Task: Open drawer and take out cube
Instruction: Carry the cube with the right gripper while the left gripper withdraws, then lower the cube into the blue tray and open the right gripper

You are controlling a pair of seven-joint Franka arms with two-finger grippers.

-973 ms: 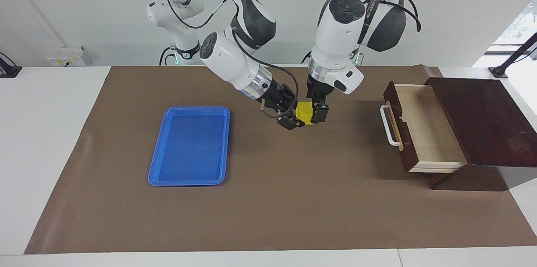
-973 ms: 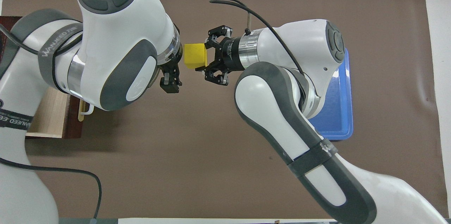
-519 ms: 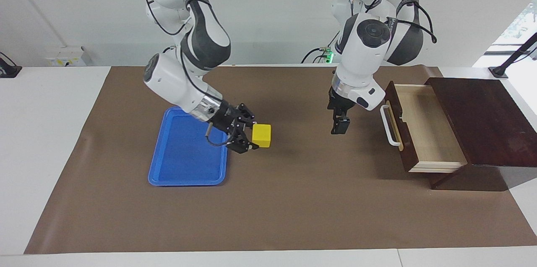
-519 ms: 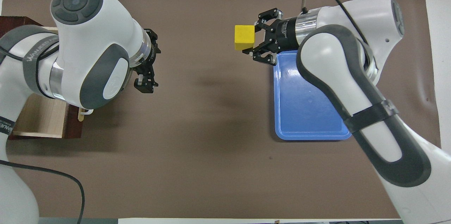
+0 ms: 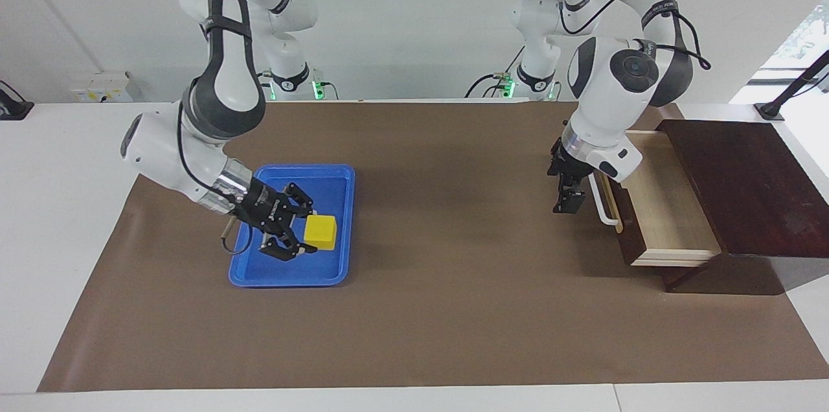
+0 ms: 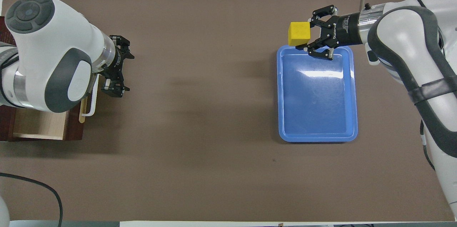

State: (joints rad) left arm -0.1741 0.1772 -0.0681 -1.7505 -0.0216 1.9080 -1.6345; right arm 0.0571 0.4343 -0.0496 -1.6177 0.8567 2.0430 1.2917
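Note:
The yellow cube (image 5: pixel 322 232) (image 6: pixel 299 34) hangs well above the blue tray (image 5: pixel 291 280) (image 6: pixel 317 137), over the tray's end away from the robots. My right gripper (image 5: pixel 311 232) (image 6: pixel 306 34) is shut on it, reaching in from the side. The dark brown drawer (image 5: pixel 660 198) (image 6: pixel 39 125) stands pulled out at the left arm's end of the table, its pale inside bare. My left gripper (image 5: pixel 565 195) (image 6: pixel 119 66) hangs open just beside the drawer's white handle (image 5: pixel 601 201) (image 6: pixel 91 102), with nothing in it.
A brown mat (image 5: pixel 453 308) covers the table. The dark wooden cabinet (image 5: pixel 745 185) that houses the drawer sits at the table's edge at the left arm's end.
The right arm has carried the cube from the middle of the table, where both grippers met, to over the blue tray. The left gripper has drawn back to the drawer's handle.

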